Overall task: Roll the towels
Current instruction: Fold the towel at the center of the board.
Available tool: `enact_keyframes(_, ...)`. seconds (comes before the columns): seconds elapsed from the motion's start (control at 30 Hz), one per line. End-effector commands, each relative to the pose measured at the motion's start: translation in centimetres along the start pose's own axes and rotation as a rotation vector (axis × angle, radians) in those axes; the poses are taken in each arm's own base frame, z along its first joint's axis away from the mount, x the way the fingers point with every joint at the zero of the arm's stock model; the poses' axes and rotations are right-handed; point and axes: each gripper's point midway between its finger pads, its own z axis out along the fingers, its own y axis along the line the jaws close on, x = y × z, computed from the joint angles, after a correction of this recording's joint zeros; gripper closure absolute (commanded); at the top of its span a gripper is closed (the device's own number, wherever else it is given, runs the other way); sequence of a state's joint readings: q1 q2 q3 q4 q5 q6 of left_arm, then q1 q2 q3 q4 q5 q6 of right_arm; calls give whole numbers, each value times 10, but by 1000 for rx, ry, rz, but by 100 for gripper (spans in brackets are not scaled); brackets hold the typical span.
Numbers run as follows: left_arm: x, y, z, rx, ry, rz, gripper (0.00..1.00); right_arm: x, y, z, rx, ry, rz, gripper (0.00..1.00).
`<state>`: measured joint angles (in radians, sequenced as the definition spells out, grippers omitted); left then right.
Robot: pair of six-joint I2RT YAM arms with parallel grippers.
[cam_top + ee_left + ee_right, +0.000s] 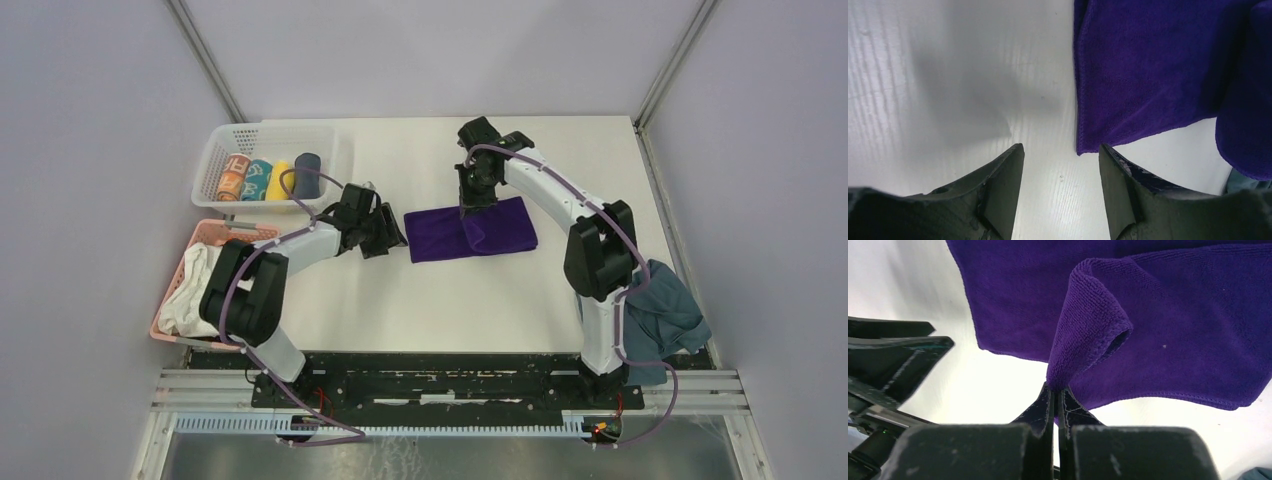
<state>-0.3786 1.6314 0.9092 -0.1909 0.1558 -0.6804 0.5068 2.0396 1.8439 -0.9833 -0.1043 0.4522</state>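
Note:
The purple towel (470, 230) lies spread mid-table, partly folded over on its right half. My right gripper (1055, 388) is shut on a pinched fold of the purple towel (1108, 315) and lifts that fold off the cloth; from above the right gripper (472, 206) stands over the towel's far edge. My left gripper (1061, 147) is open low over bare table, with nothing between its fingers. The near-left corner of the purple towel (1148, 75) lies just ahead of the right finger. From above, the left gripper (392, 238) sits at the towel's left edge. The slate-grey towel (665, 315) lies crumpled at the table's right edge.
A white basket (222, 150) at the back left holds several rolled towels. In front of it, a pink basket (205, 232) holds a white cloth bundle (190, 295). The left gripper (893, 360) shows at the left of the right wrist view.

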Motion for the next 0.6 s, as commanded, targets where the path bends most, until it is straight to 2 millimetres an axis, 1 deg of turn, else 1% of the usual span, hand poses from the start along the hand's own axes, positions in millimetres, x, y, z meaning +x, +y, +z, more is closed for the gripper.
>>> enact_keyframes(0.0,-4,-23,9,77,-8,-27,38,-29,26,-13,-31,-126,39,99)
enact_keyframes(0.27,11,-21,26,62,33,-20,50,-34,51,-8,-49,-147,29,98)
enact_keyframes(0.57,21,-17,32,45,52,-10,61,-29,71,14,-61,-124,23,95)
